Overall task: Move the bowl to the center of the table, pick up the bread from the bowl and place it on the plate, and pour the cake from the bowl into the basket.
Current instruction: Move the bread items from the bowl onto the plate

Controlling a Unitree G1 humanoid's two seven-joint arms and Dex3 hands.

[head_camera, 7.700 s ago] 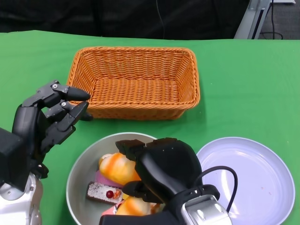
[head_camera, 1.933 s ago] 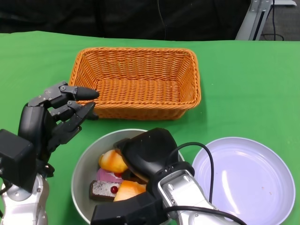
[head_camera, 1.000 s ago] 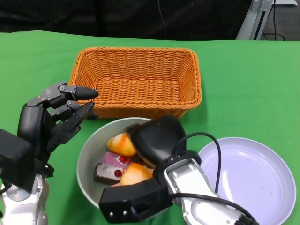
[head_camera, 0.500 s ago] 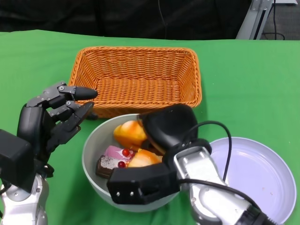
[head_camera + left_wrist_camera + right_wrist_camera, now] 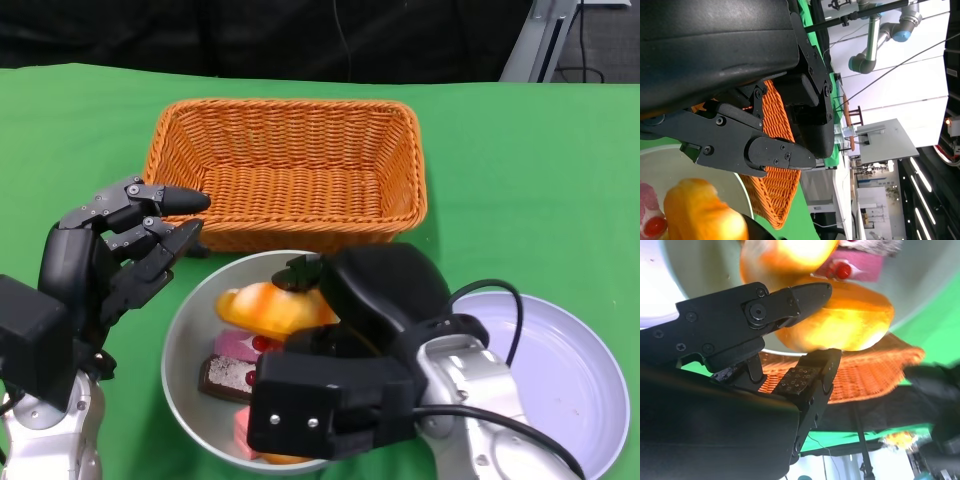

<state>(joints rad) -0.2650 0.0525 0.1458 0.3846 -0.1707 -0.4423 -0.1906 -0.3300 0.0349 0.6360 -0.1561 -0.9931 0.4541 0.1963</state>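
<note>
Head view shows the right hand (image 5: 350,300) reaching into the grey bowl (image 5: 185,345) and pinching an orange-glazed bread roll (image 5: 272,306), which sits raised above the other pieces, near the bowl's far rim. In the right wrist view the fingers (image 5: 790,300) close on either side of that roll (image 5: 840,320), so I judge it held. The left hand (image 5: 110,255) hovers beside the bowl with nothing in it, fingers apart and slightly curled, close to the wicker basket (image 5: 290,170).

The bread looks soft and light, with a shiny golden top shading to pale yellow; a firm squeeze would likely dent it, and the glaze may be a little slick, so a gentle hold across its middle seems best. Under it lie a pink cake slice with a red cherry (image 5: 240,345) and a dark chocolate-edged slice (image 5: 222,378), also with a cherry; both look light.

The pale lilac plate (image 5: 570,370) waits just to the right of the bowl on the green worktop (image 5: 520,180).
</note>
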